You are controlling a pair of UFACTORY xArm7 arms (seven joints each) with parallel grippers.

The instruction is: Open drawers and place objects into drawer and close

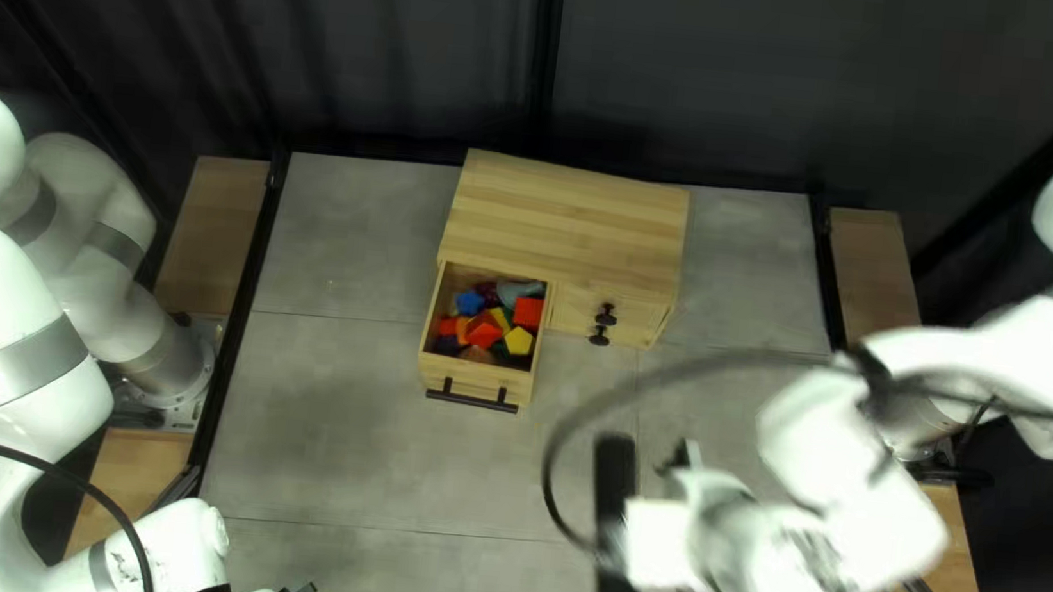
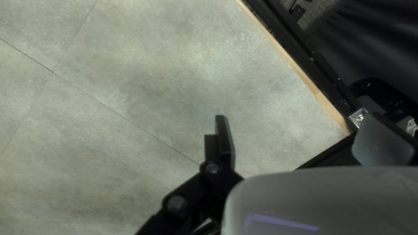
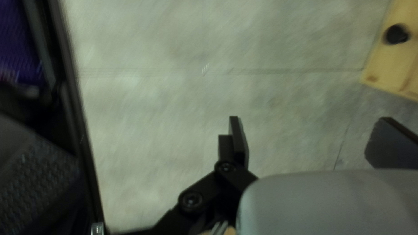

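One drawer [image 1: 477, 383] is out, loaded with blocks [image 1: 487, 334], so probably just closing remains; left gripper [image 2: 296, 116] and right gripper [image 3: 310, 117] wide open, empty.

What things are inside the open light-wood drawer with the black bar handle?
In the drawer I see a pile of small blocks in red, yellow, blue and orange. What lies beneath the top ones is covered.
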